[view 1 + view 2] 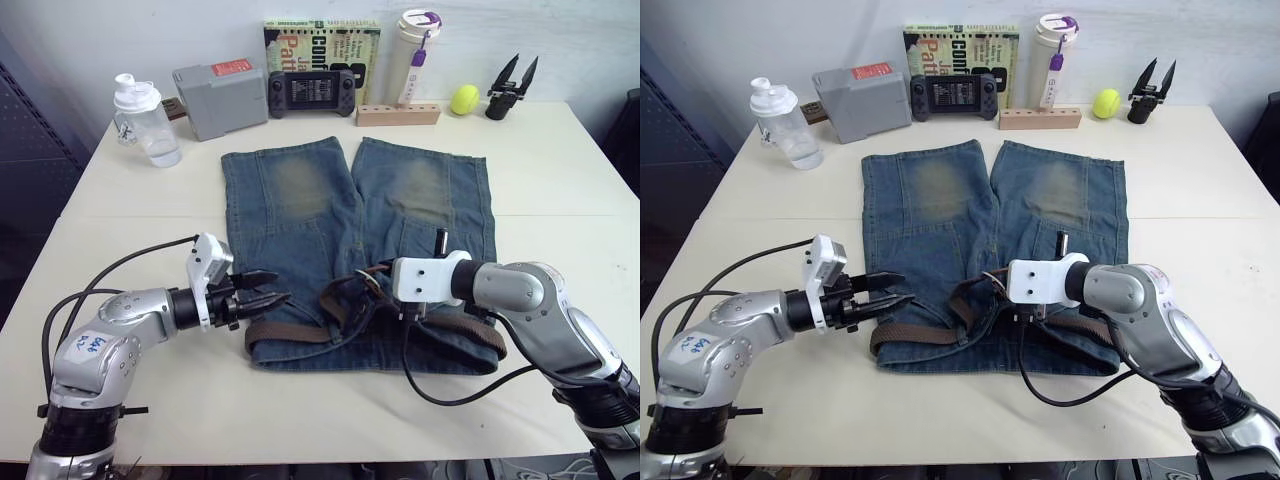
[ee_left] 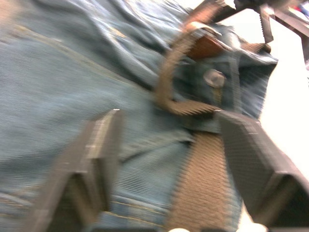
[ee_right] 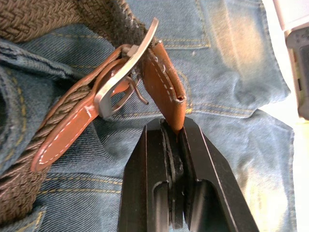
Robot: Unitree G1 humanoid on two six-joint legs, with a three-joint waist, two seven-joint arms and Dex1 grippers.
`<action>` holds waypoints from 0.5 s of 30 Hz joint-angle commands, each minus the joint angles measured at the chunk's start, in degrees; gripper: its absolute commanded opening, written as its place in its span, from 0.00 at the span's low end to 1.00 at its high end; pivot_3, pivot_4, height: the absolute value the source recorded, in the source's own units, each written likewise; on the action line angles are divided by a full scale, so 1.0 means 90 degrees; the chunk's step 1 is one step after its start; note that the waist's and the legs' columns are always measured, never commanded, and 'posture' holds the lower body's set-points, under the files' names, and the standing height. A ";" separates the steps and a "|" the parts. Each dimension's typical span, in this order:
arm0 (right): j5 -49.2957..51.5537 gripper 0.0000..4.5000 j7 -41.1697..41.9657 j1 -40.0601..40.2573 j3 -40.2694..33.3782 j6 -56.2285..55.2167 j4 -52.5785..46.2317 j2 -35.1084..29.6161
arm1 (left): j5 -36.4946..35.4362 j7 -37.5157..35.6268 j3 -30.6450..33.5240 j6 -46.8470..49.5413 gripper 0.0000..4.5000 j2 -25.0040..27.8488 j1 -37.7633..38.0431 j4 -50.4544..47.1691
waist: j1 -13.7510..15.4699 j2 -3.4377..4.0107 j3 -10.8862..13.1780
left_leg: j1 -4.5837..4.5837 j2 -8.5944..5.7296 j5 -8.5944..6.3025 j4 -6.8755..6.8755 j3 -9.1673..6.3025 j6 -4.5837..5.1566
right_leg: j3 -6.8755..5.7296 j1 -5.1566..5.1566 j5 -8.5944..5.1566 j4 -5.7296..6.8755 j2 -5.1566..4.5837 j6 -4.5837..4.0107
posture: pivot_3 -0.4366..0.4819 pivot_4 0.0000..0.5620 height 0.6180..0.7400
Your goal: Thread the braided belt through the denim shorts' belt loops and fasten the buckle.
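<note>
Shaker bottle (image 1: 146, 122), grey box (image 1: 220, 99), game console (image 1: 311, 92), book (image 1: 321, 42), tumbler (image 1: 416, 55), tennis ball (image 1: 464, 99)

Robot lab bench: white table (image 1: 560, 190), test props behind the denim shorts (image 1: 350, 230) — handheld console (image 1: 311, 92), tennis ball (image 1: 464, 99).

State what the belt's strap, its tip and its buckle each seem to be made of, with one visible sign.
Braided belt strap: woven brown fabric, by its visible weave. Leather tip: smooth tan leather, likely, with white edge stitching. Buckle: brushed silver-grey metal, by its dull sheen.

Braided belt (image 1: 300, 333) on denim shorts (image 1: 300, 215), on table (image 1: 560, 180).
</note>
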 commanded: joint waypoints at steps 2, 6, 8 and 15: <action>0.0044 0.00 -0.0074 0.0045 -0.0385 0.0128 -0.0342 -0.0055 | 0.0883 -0.0306 -0.0832 -0.0929 0.14 0.0284 0.0085 0.0364 | -0.0006 0.0000 0.0000 | -0.0001 0.0000 0.0000 -0.0001 0.0016 0.0000 | -0.0001 0.0000 0.0000 0.0000 0.0001 0.0000 | 0.48 0.27 0.92; 0.0358 0.00 -0.0035 0.0212 -0.0830 0.0227 -0.0485 -0.0082 | 0.1651 -0.0512 -0.1503 -0.1681 0.07 0.0547 0.0289 0.0686 | -0.0005 0.0000 0.0000 | -0.0007 0.0004 0.0000 -0.0001 0.0046 0.0000 | 0.0001 -0.0012 0.0000 0.0004 0.0004 0.0000 | 0.48 0.27 0.92; 0.0672 0.00 0.0105 0.0417 -0.1313 0.0133 -0.0495 -0.0257 | 0.1900 -0.0498 -0.1661 -0.1931 0.07 0.0558 0.0341 0.0893 | 0.0024 0.0001 0.0000 | -0.0007 0.0005 0.0000 -0.0001 0.0046 0.0000 | 0.0002 -0.0012 0.0000 0.0005 0.0003 0.0000 | 0.48 0.27 0.92; 0.1364 0.00 0.0488 0.0755 -0.2678 -0.0507 0.0016 -0.0954 | 0.2151 -0.0515 -0.1796 -0.2299 0.07 0.0481 0.0337 0.1146 | 0.0019 0.0002 -0.0001 | 0.0007 0.0000 0.0000 -0.0001 0.0059 0.0001 | 0.0014 -0.0005 0.0000 0.0008 -0.0001 0.0000 | 0.48 0.27 0.92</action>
